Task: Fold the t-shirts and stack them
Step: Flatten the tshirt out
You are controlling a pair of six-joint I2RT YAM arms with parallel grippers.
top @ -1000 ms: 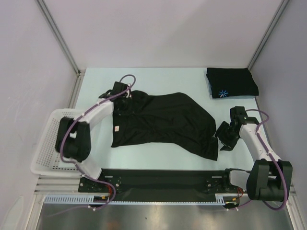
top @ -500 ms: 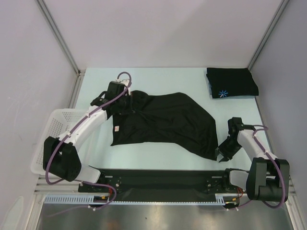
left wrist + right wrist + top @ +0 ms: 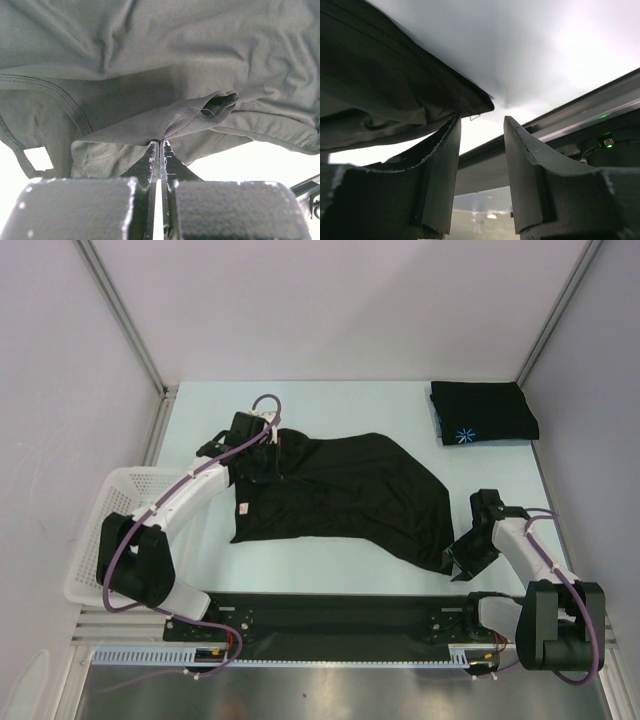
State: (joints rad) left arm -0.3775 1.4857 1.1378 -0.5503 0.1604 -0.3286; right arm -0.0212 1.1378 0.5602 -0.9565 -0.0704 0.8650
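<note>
Lying flat mid-table, the spread t-shirt (image 3: 340, 490) has its long axis on a diagonal, from the far-left collar end to the near-right hem corner (image 3: 440, 558). The folded t-shirt (image 3: 484, 412) with the starburst logo (image 3: 463, 435) sits in the far-right corner of the table (image 3: 330, 400), well apart from it. I read that one as the stack.

Left gripper (image 3: 160, 145): jaws together, pinching a fold of the spread t-shirt at its far-left end, fabric bunched right at the tips.

Right gripper (image 3: 481, 125): jaws apart, nothing between them.

Key relation: the hem corner lies just ahead of the right gripper's gap. In the wrist view the corner's tip lies between the lines of the two fingers, just ahead of the gap. The right arm is the nearer one for that corner. My read is that it needs a small shift toward the cloth before closing, or it closes on air.

Versus a second ago:
- Right gripper has pulled back toward its base, from beside the hem edge down to the near-right corner.
- Left gripper is at about the same spot, but its elbow has swung nearer the base.
- Shirt outline looks unchanged.
</note>
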